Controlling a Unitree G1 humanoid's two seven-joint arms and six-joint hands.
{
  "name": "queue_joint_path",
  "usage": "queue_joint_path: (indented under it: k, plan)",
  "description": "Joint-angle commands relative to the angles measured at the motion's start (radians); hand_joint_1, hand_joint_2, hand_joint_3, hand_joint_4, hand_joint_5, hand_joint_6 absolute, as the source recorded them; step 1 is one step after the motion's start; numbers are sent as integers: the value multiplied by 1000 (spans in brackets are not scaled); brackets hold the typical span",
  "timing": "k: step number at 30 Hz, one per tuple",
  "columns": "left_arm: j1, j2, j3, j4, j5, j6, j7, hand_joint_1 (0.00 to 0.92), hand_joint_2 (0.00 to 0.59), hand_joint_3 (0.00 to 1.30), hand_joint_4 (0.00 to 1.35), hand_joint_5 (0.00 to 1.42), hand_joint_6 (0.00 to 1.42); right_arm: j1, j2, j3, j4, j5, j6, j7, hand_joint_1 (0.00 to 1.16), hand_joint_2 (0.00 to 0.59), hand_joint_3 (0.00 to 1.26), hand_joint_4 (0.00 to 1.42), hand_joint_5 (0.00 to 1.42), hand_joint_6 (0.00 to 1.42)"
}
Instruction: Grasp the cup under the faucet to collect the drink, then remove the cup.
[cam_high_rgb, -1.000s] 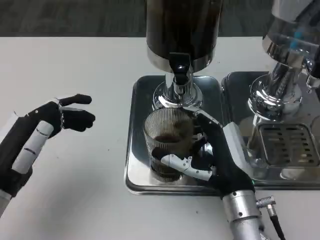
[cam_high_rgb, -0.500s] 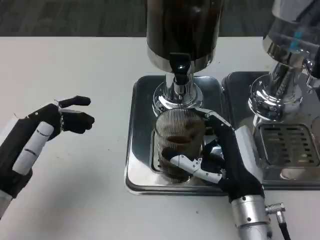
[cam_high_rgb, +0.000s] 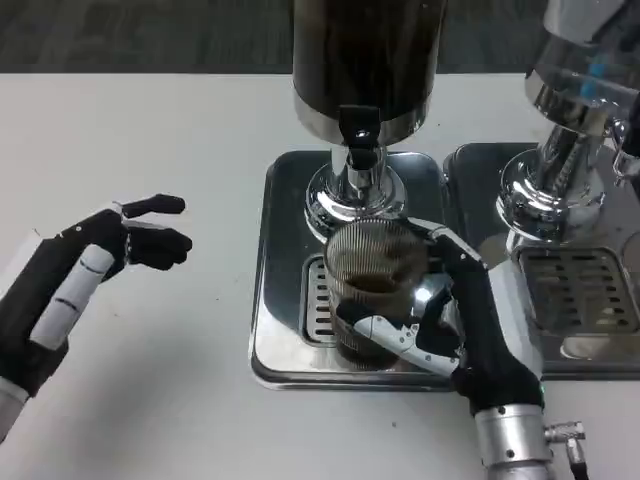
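A ribbed clear glass cup (cam_high_rgb: 375, 285) with dark drink in its bottom stands on the drip tray (cam_high_rgb: 285, 340) of the dark drink dispenser (cam_high_rgb: 365, 70), just in front of its black-handled faucet (cam_high_rgb: 360, 135). My right hand (cam_high_rgb: 465, 320) grips the cup from the right, thumb across its front and fingers round its far side. My left hand (cam_high_rgb: 95, 265) hovers over the white table well left of the tray, fingers apart and holding nothing.
A second dispenser (cam_high_rgb: 580, 90) with a chrome base and its own slotted drip tray (cam_high_rgb: 580, 290) stands close on the right, next to my right wrist. White table (cam_high_rgb: 150, 130) stretches to the left and front.
My right hand has carried the cup to the right on the tray, uncovering the grate slots at its left. The left hand has stayed nearly still.
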Motion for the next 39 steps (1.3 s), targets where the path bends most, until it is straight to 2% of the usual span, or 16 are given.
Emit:
queue_joint_path:
  k: [1,13,22,33,39]
  plan:
    - [-4,-6,-7,14,6,-18,11,0,219,361,496,485,483,18,-5,-17,-64,2,-47,-34,843,179,560,663,826,1112]
    - [-5,-16,-16,30,14,-29,18,0,219,361,496,485,483,101,-32,-62,-178,7,-32,-26,875,174,585,681,846,1155]
    - [1,-21,-36,27,27,-49,27,0,219,349,482,470,467,161,-41,-96,-270,19,-22,1,928,147,601,681,846,1175]
    - [40,-8,-80,-29,81,-139,42,0,209,318,402,410,414,247,-58,-117,-410,32,-10,80,952,139,615,685,845,1193]
    - [48,-1,-89,-41,88,-143,53,0,208,309,396,399,401,276,-64,-121,-451,36,-4,119,963,135,623,698,845,1208]
